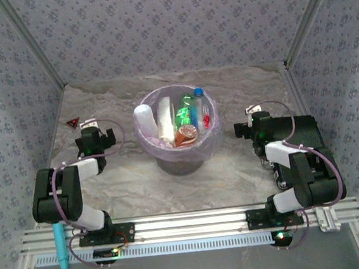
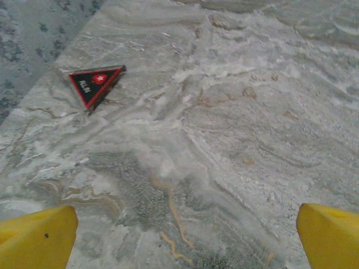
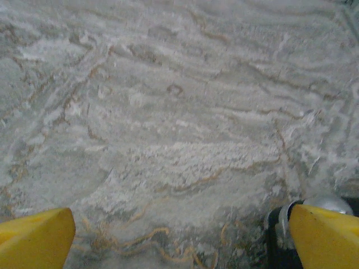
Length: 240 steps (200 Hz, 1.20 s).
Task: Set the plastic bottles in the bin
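1. The bin [image 1: 210, 145], a round bucket lined with a lavender bag, stands at the middle of the table [image 1: 127, 187], between the two arms.
2. The plastic bottles [image 1: 183, 116] lie packed together inside the bin. Among them are a white one [image 1: 144, 119] at its left side, a green-labelled one in the middle, a blue-capped one [image 1: 198, 92] toward the far rim, and an orange-brown one [image 1: 186, 134] near the front.
3. The left gripper [image 2: 185, 227] hangs over bare table left of the bin. Its yellow fingers [image 2: 39, 238] are spread wide, with nothing between them.
4. The right gripper [image 3: 182, 230] is over bare table right of the bin, likewise wide open and empty.
5. A small red triangle [image 2: 95, 84] lies flat near the table's left edge, just beyond the left gripper and apart from it.
6. A light blue stick [image 1: 61, 246] sits at the near edge, by the left arm's base.
7. A dark object with a silvery top [image 3: 321, 203] sits right beside the right gripper's right finger. I cannot tell what it is.
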Each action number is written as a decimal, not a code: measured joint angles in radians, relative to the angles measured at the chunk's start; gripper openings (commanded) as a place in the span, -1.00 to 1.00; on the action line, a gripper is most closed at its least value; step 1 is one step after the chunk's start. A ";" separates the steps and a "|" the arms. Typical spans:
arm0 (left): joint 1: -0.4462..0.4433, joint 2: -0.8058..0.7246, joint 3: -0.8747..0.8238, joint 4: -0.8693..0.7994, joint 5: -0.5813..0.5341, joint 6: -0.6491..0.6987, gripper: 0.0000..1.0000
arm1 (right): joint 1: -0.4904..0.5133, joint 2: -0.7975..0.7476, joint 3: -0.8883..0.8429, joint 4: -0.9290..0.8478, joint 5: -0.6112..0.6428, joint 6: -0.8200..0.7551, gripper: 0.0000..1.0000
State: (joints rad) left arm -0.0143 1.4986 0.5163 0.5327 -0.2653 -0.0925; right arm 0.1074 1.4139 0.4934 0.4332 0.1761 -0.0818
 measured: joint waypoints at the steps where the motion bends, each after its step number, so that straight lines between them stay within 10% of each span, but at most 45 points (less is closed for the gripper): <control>1: 0.000 0.002 0.000 0.000 0.001 0.001 1.00 | 0.000 0.000 -0.001 0.004 0.000 -0.001 1.00; 78: 0.005 0.041 -0.108 0.210 0.119 0.052 0.99 | -0.099 0.081 -0.109 0.345 -0.079 -0.008 1.00; 240: 0.008 0.041 -0.108 0.253 0.147 0.058 0.99 | -0.136 0.090 -0.103 0.372 -0.139 0.033 1.00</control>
State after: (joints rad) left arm -0.0063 1.5394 0.4088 0.7853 -0.1184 -0.0341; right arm -0.0284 1.5036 0.3901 0.8047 0.0368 -0.0490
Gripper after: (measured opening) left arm 0.998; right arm 0.998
